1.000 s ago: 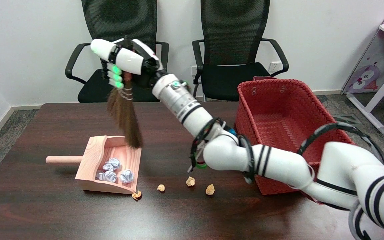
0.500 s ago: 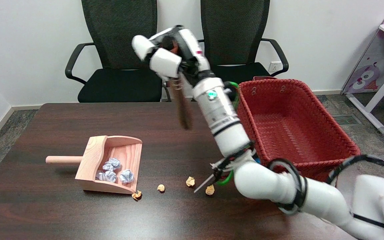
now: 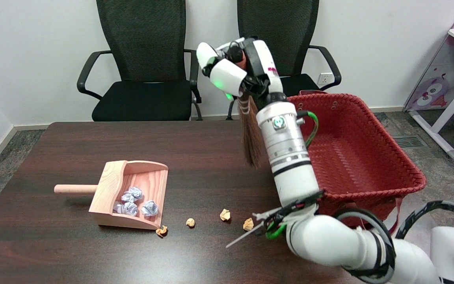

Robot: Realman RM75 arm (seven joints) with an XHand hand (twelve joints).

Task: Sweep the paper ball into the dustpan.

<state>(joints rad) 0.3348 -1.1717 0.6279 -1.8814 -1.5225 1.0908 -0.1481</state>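
Dark wooden surface (image 3: pixel 73 150): the right hand (image 3: pixel 237 71), fingers wrapped round a brush (image 3: pixel 252 138), hangs high right of the dustpan (image 3: pixel 132 195); tan paper balls (image 3: pixel 224 214) lie below the bristles, strung rightward from the dustpan's mouth.

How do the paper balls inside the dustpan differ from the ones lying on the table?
The paper balls in the dustpan are white with bluish marks; the paper balls on the table are tan. The dustpan ones look bigger and sit clustered, while the table ones are smaller and strung out in a row beside the pan's mouth, still unswept. Both sets are crumpled paper.
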